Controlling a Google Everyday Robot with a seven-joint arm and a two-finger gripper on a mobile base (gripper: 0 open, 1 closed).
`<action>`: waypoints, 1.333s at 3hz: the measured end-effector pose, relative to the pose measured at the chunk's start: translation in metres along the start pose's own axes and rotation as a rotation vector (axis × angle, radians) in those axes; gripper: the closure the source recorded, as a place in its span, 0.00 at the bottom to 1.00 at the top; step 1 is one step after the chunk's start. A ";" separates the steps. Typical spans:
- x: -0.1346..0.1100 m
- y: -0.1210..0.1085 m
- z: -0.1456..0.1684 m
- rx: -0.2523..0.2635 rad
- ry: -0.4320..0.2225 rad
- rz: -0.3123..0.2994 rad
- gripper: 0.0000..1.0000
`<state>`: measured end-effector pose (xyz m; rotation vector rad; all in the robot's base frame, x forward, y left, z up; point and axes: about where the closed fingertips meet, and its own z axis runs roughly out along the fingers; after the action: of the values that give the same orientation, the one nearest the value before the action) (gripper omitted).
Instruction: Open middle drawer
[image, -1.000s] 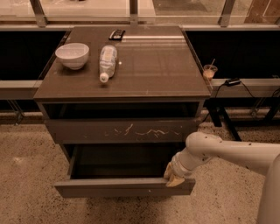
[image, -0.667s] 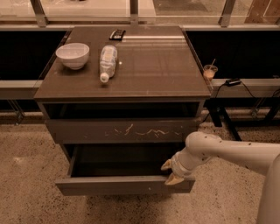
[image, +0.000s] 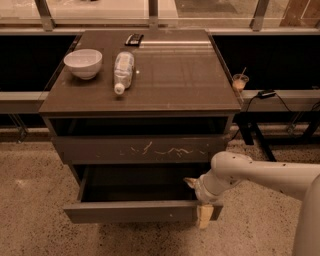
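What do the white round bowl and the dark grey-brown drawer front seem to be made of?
White round bowl: probably glazed ceramic, smooth, slightly shiny. Dark grey-brown middle drawer front, gripper at its right end: perhaps matte laminate or painted wood; flat, dull.

camera: single view, looking down from above and in front | facing the cabinet (image: 175, 75) head-on | sitting fairly close, cabinet filling mid-frame | gripper (image: 199, 200) showing lower right of centre, arm (image: 260, 172) entering from right edge
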<state>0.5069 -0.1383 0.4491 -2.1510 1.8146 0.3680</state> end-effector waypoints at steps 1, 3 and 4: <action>0.001 0.016 0.006 -0.026 0.027 0.028 0.00; -0.013 0.055 0.028 -0.112 0.070 0.018 0.17; -0.014 0.061 0.028 -0.129 0.053 0.013 0.41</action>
<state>0.4444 -0.1240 0.4253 -2.2566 1.8820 0.4465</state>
